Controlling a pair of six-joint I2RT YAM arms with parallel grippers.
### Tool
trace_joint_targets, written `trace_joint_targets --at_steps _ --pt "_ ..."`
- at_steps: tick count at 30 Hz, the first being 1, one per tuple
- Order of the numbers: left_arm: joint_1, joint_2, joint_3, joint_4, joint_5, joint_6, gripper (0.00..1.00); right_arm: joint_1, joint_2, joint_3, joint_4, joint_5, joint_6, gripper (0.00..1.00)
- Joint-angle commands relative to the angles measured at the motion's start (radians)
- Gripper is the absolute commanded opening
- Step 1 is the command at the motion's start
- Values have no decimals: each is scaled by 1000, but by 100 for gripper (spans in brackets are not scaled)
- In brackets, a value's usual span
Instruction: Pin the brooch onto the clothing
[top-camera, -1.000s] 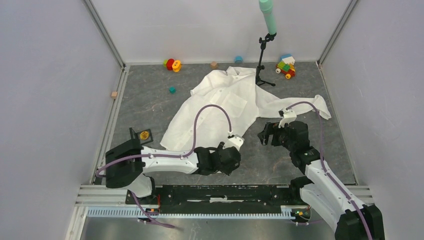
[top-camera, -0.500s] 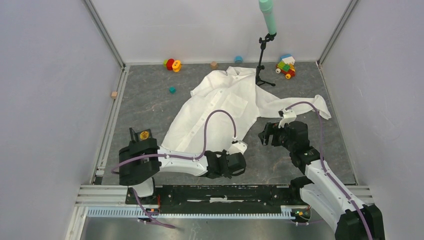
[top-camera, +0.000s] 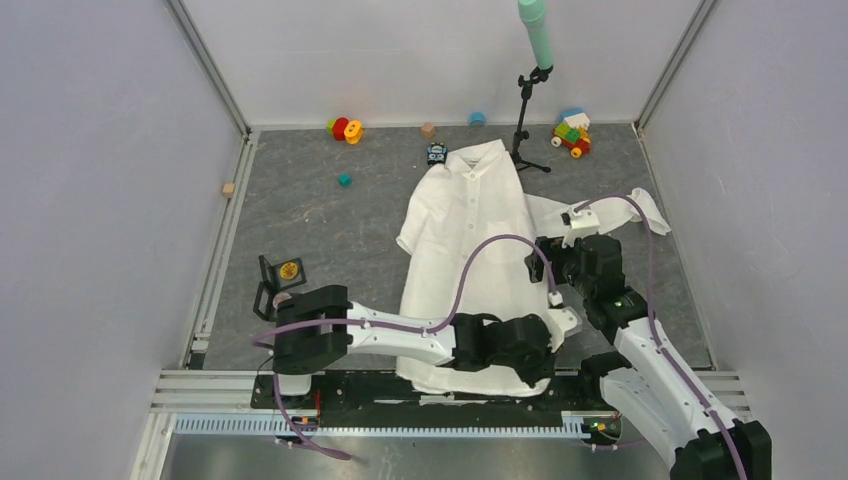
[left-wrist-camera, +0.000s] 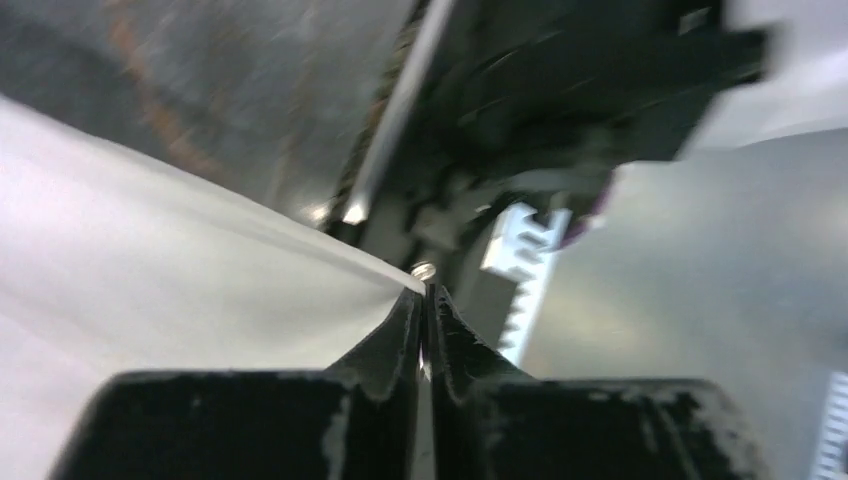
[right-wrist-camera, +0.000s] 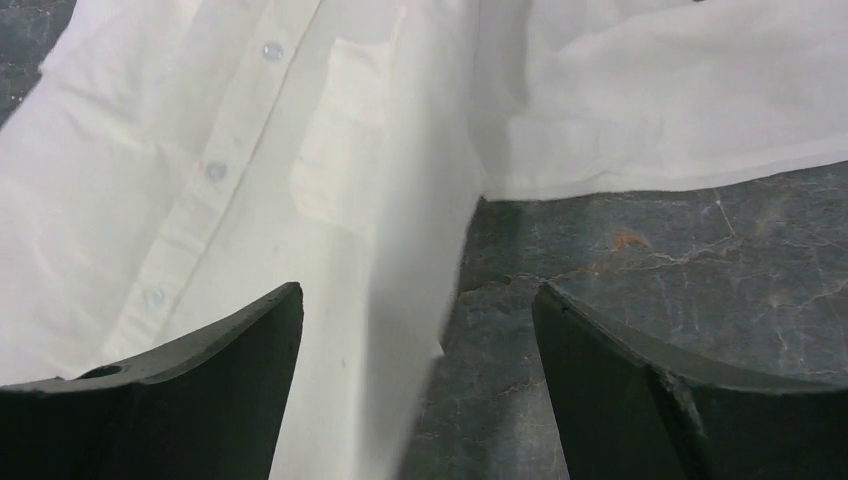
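While the right hand (right-wrist-camera: 415, 300) gapes above the shirt (right-wrist-camera: 200, 150), the left hand (left-wrist-camera: 424, 300) pinches its edge.

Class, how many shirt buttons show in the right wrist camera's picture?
3, in a line down the shirt front: top button, middle button beside the pocket, lowest button at lower left. More may lie outside the frame.

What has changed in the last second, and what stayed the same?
The left gripper closed on the hem of the shirt and dragged it toward the near edge and rightward, straightening it. A small dark object near the collar was uncovered. The right gripper stayed open, nearly in place; the toys did not move.
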Motion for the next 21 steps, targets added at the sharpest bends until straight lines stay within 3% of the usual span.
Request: trace_joint_targets --at_steps 1,3,7,15,21 --pt "-15 8 71 141 141 42 27 5 -35 54 -38 55 -38 90" --pt "-15 -19 49 147 121 45 59 4 -40 67 -55 77 -54 91" --pt "-12 -113 -50 135 66 40 83 4 -28 109 -83 113 -86 94" --pt "32 -389 -254 -37 -164 48 97 5 27 168 -76 87 -76 93" --pt "333 -526 -355 -146 -189 -41 97 5 46 115 -39 47 -10 91"
